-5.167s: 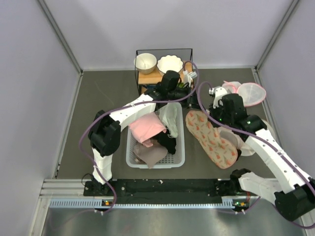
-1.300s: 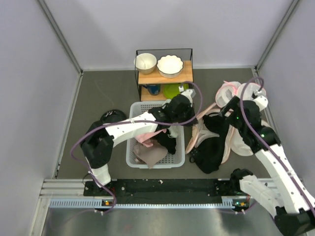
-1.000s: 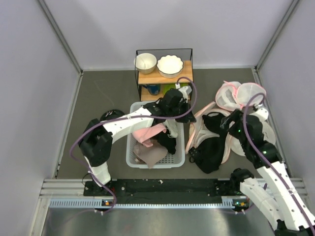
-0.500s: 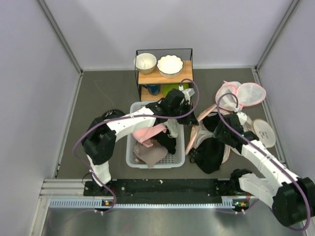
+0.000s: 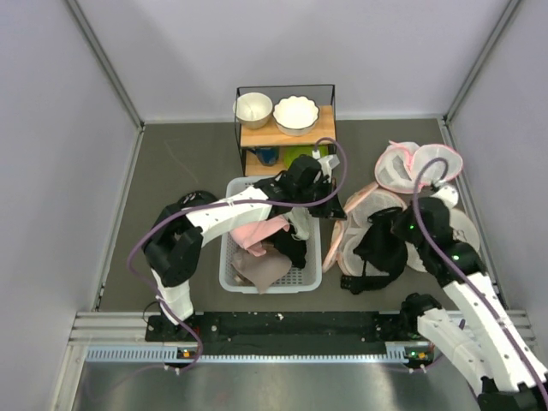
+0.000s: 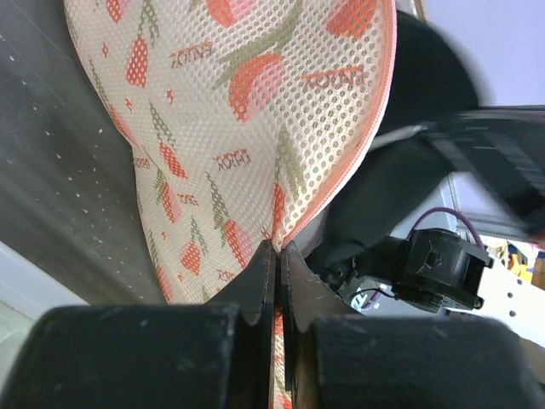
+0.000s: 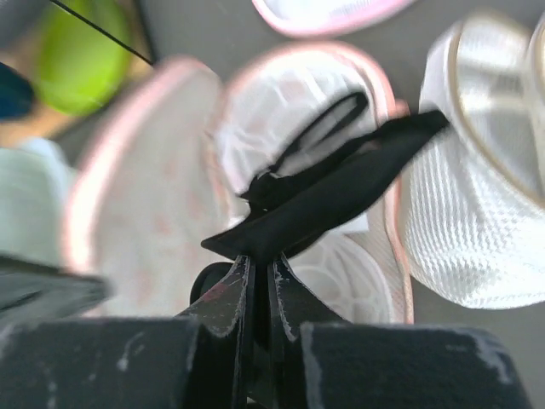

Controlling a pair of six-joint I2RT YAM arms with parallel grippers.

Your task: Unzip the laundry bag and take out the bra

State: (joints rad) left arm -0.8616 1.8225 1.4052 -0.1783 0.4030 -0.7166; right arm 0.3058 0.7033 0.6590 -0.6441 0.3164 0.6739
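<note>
The laundry bag (image 5: 358,224) lies open right of the basket, its pale inside and pink trim showing. In the left wrist view its floral mesh (image 6: 213,128) hangs from my left gripper (image 6: 278,249), which is shut on the bag's pink edge. In the top view my left gripper (image 5: 330,205) is at the bag's far left edge. The black bra (image 5: 377,253) lies bunched on the bag's near right part. My right gripper (image 7: 260,260) is shut on a black bra strap (image 7: 341,183), above the bag; in the top view it (image 5: 396,236) is over the bra.
A white basket (image 5: 229,272) with pink and other cloths stands left of the bag. A wire shelf (image 5: 287,133) with two white bowls stands at the back. White mesh domes (image 5: 428,163) with pink rims and pale round pads (image 5: 467,227) lie to the right.
My right gripper has taken hold of the black bra. The bag's halves have shifted. My left gripper keeps its hold on the bag's edge.
</note>
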